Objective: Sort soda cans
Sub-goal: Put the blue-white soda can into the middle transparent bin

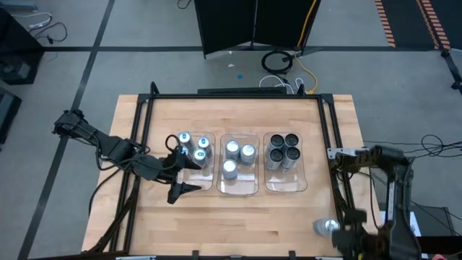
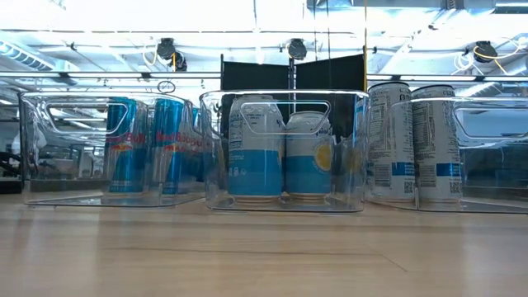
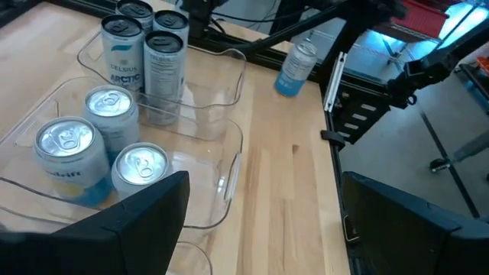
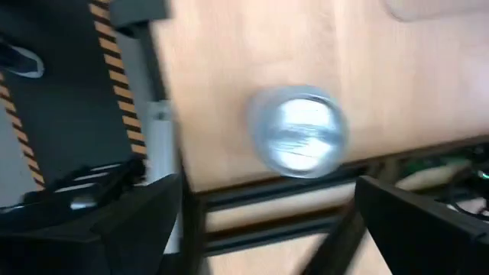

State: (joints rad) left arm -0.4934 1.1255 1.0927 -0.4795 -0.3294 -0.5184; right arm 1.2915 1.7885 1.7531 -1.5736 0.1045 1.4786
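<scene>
Three clear trays stand in a row at mid-table. The left tray holds blue-topped cans, the middle tray bright silver-topped cans, and the right tray dark-topped cans. One silver-topped can stands alone on the table near its right near corner. My left gripper is open at the left tray's left side and touches nothing. My right gripper is open above the lone can, with a finger out to either side of it and clear of it.
A black metal frame runs around the tabletop, and its rail passes close by the lone can. Bare wood lies in front of the trays. Cables lie on the floor beyond the far edge.
</scene>
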